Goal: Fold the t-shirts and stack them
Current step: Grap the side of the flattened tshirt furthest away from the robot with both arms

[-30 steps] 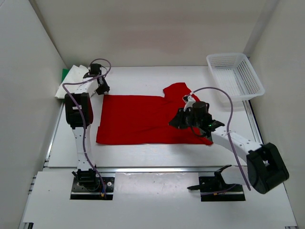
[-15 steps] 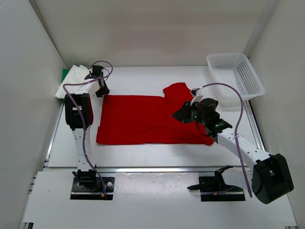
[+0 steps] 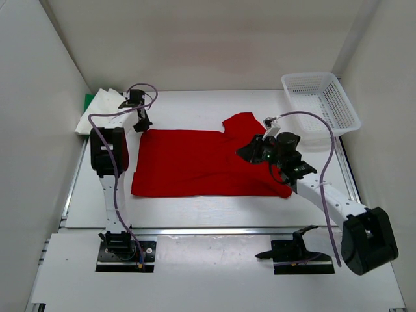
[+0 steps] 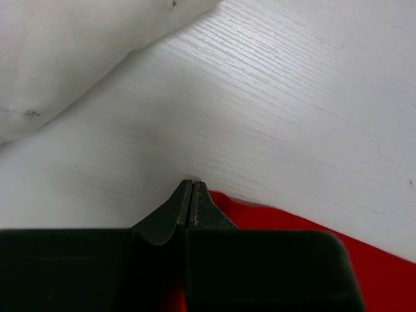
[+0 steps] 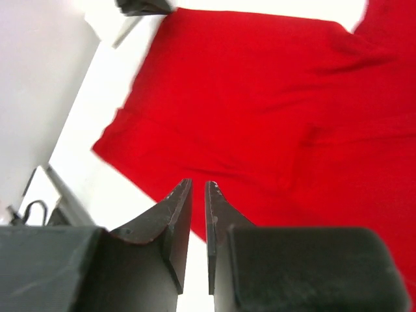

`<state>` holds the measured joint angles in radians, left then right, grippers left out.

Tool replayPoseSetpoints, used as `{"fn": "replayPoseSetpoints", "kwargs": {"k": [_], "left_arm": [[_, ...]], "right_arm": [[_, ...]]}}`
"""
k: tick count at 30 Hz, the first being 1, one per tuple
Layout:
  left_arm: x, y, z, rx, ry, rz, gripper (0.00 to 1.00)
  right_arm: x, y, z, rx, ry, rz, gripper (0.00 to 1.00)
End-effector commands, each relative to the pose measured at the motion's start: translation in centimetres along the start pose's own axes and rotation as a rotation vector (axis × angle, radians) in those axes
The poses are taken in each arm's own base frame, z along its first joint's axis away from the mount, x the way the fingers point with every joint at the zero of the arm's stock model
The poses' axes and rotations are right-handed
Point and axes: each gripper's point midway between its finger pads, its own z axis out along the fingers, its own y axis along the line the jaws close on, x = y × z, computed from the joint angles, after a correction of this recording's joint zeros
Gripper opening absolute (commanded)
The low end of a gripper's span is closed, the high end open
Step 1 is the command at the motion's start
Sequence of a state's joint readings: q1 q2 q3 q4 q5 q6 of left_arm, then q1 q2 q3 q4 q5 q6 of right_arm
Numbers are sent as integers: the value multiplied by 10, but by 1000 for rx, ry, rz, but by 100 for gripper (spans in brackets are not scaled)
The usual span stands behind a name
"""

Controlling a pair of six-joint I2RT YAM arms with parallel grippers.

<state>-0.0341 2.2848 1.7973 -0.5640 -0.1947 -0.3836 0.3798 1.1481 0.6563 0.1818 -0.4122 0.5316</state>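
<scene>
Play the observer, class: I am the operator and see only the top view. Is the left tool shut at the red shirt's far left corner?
Observer: Yes. The left wrist view shows the left tool with its jaws pressed together at the red shirt's corner. I cannot tell whether cloth is pinched.
Operator: And the right tool?
Observer: Its wrist view shows the right tool over the shirt, with a narrow gap and nothing between the jaws.

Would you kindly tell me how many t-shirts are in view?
3. The red shirt lies spread in the middle; the white shirt is bunched at the far left corner; the green shirt peeks out behind it, mostly hidden. More could lie beneath the white one.
</scene>
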Motion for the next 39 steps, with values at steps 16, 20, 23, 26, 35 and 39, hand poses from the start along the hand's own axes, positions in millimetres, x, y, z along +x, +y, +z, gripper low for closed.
{"fn": "replayPoseSetpoints", "kwargs": {"k": [16,20,23,26,35,39], "left_arm": [[-17,-6,-45,151,-103,-93,0],[-17,-7,-45,174,-111,-99,0],[-12,-12,-44,186,-104,-85,0],[-12,-13,-43,186,-110,-80,0],[-2,-9,-32,174,-83,-78,0],[-5,-13,-36,180,-91,-73,0]], "right_arm": [[-102,-251,117,546,50,64,32],[-122,-281,143,603,104,26,40],[-138,-292,163,615,149,9,41],[-147,-306,176,620,171,-5,41],[-102,-293,194,514,272,37,39],[-98,-284,203,464,277,49,39]]}}
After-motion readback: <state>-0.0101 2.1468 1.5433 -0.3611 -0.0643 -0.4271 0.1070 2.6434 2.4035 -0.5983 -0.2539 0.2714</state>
